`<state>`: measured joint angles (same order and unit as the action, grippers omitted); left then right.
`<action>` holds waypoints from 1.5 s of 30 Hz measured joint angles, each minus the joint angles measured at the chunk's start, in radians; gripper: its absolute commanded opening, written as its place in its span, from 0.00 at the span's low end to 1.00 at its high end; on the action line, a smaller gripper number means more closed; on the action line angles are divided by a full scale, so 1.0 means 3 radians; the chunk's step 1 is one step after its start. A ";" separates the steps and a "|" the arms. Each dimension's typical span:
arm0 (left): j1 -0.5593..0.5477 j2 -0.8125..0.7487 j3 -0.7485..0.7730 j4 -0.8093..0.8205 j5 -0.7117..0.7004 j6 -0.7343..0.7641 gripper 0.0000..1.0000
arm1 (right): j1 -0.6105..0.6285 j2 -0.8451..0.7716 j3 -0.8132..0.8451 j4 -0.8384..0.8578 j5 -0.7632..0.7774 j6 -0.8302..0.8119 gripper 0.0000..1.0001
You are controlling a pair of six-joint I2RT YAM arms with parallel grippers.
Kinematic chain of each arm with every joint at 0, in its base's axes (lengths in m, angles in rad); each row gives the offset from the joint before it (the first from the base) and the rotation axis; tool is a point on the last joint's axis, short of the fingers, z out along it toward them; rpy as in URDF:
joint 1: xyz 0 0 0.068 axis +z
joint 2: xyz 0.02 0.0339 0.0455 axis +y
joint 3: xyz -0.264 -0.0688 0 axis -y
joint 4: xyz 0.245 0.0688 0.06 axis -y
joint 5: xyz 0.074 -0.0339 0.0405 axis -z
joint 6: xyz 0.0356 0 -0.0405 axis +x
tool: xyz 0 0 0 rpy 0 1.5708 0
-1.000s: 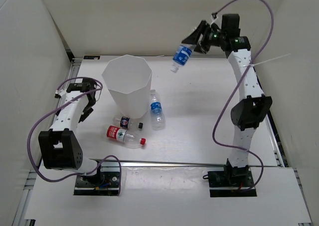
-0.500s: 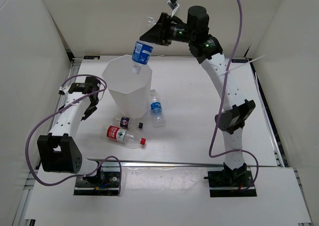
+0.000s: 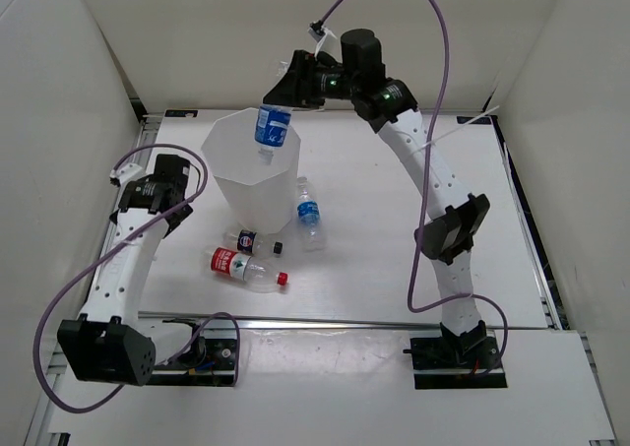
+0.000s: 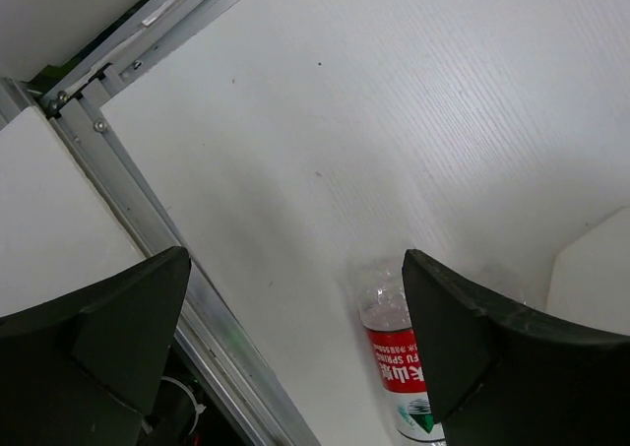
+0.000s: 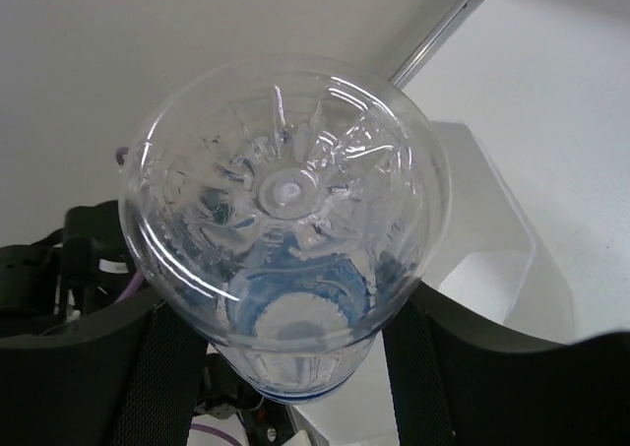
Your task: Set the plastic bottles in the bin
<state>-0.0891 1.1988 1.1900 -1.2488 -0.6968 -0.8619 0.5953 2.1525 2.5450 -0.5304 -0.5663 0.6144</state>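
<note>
Overhead, right pincer clasping blue-labelled bottle cap-down above bin, left pincer released (wrist view alone shows this)

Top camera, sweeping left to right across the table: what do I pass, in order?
Left hand → red-labelled bottle → blue-labelled bottle lying flat → right arm's elbow. Left out as overlapping: bin, black-capped bottle, held bottle.

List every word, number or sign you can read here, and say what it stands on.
Little text is legible:
red-labelled bottle: white print, partly readable: "FU SPRING" and Chinese characters.
held blue-labelled bottle: label print too small.
lying blue-labelled bottle: too small.
dark-labelled bottle: too small.
</note>
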 measured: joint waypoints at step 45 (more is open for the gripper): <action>-0.0219 -0.0415 -0.0546 0.0425 0.0702 0.0530 1.00 | -0.0327 -0.0186 -0.3264 0.0418 -0.0118 -0.0434 1.00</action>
<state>-0.1547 1.0744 1.0264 -1.1213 -0.4862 -0.7029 0.4973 2.0968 1.5658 -0.4049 -0.6018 0.4843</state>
